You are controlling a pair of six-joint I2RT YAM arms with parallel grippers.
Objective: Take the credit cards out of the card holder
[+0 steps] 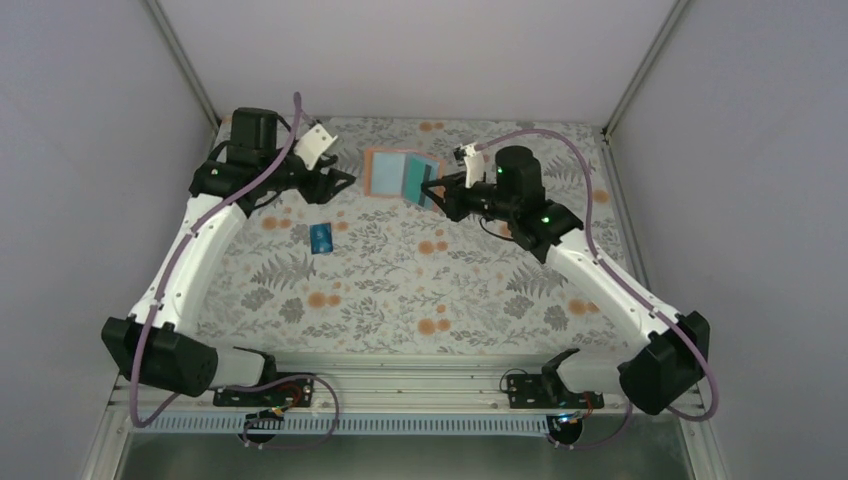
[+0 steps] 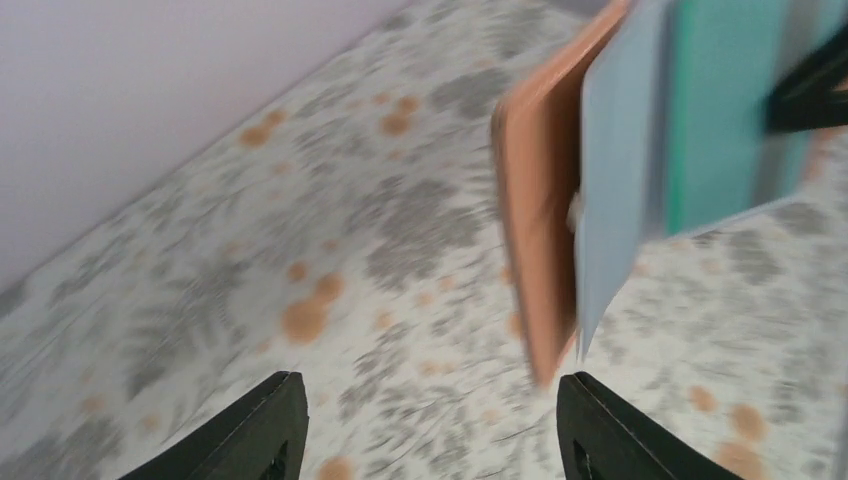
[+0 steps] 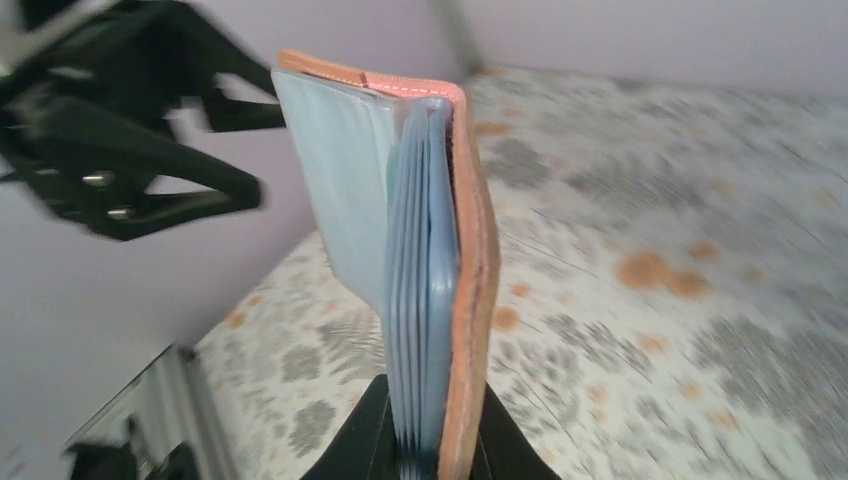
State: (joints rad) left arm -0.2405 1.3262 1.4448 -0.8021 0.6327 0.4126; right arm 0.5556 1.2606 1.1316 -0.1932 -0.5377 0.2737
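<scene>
The card holder point(image 1: 392, 174) is an orange cover with pale-blue plastic sleeves, held open at the back of the table. A teal-green credit card point(image 1: 414, 178) shows in one sleeve. My right gripper point(image 1: 436, 190) is shut on the holder's right edge; in the right wrist view the holder point(image 3: 468, 250) stands edge-on between the jaws of that gripper point(image 3: 440, 445). My left gripper point(image 1: 341, 181) is open just left of the holder, touching nothing. In the left wrist view the holder point(image 2: 538, 200) and teal card point(image 2: 715, 110) sit up and to the right of the left gripper point(image 2: 430, 430). A blue credit card point(image 1: 321, 238) lies loose on the table.
The table carries a floral cloth point(image 1: 420, 290) with grey leaves and orange dots. Pale walls close in the left, back and right sides. A metal rail point(image 1: 400, 385) with both arm bases runs along the near edge.
</scene>
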